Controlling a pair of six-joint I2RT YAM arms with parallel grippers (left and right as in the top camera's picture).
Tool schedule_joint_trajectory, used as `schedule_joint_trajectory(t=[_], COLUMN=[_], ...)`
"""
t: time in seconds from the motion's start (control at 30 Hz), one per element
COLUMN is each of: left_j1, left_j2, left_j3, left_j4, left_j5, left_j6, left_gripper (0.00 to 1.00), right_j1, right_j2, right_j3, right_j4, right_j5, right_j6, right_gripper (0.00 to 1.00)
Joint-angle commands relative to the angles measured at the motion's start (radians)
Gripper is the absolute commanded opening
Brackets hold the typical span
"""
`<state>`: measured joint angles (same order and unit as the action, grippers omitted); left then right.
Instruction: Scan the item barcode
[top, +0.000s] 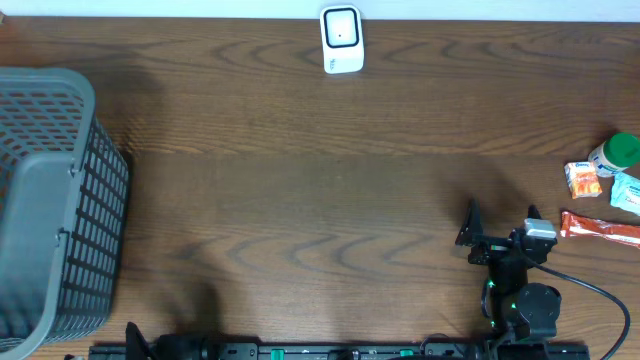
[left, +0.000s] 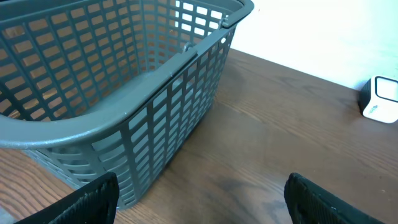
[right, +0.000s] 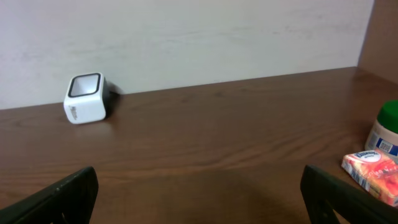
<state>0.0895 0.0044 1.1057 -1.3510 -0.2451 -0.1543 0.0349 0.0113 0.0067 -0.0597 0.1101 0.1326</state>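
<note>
Both pincers are seen spread wide and empty, with the items grouped at the table's right edge.
The left gripper (left: 199, 208) is set near the grey basket (left: 124, 118); the right gripper (top: 500, 228) is just left of the red bar (top: 600, 229), whose long axis runs left to right. Print on the orange packet (right: 372, 171), green-lidded jar (top: 615, 153) and white scanner (top: 342, 40) cannot be read.
</note>
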Motion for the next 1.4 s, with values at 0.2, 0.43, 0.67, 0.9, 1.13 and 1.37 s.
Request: schedule_joint_trajectory(t=[0.2, 0.43, 0.67, 0.9, 1.13, 1.37], left_j1=[-0.003, -0.003, -0.003, -0.005, -0.061, -0.071], left_j2=[-0.001, -0.001, -0.001, -0.001, -0.002, -0.002], left_j3=[0.000, 0.000, -0.001, -0.170, -0.644, -0.946], left_j4=[0.002, 0.002, 0.002, 0.246, 0.832, 1.167], left_j5=[-0.002, -0.002, -0.062, 0.032, 0.172, 0.174], left_j6=[-0.001, -0.001, 0.033, 0.033, 0.033, 0.045], left_gripper=[0.85, 0.85, 0.85, 0.85, 0.85, 0.85], right_j1=[0.006, 0.006, 0.006, 0.006, 0.006, 0.006], right_j2=[-0.006, -0.006, -0.006, -0.006, -0.006, -0.006], right_j3=[-0.001, -0.001, -0.001, -0.001, -0.001, -0.001], right_j4=[-0.003, -0.004, -0.003, -0.003, -0.003, -0.004], right_j5=[0.019, 0.018, 0.018, 0.018, 0.018, 0.018], right_j6=[-0.025, -0.025, -0.025, -0.025, -0.025, -0.025], right_gripper=[0.99, 0.99, 0.99, 0.99, 0.99, 0.99])
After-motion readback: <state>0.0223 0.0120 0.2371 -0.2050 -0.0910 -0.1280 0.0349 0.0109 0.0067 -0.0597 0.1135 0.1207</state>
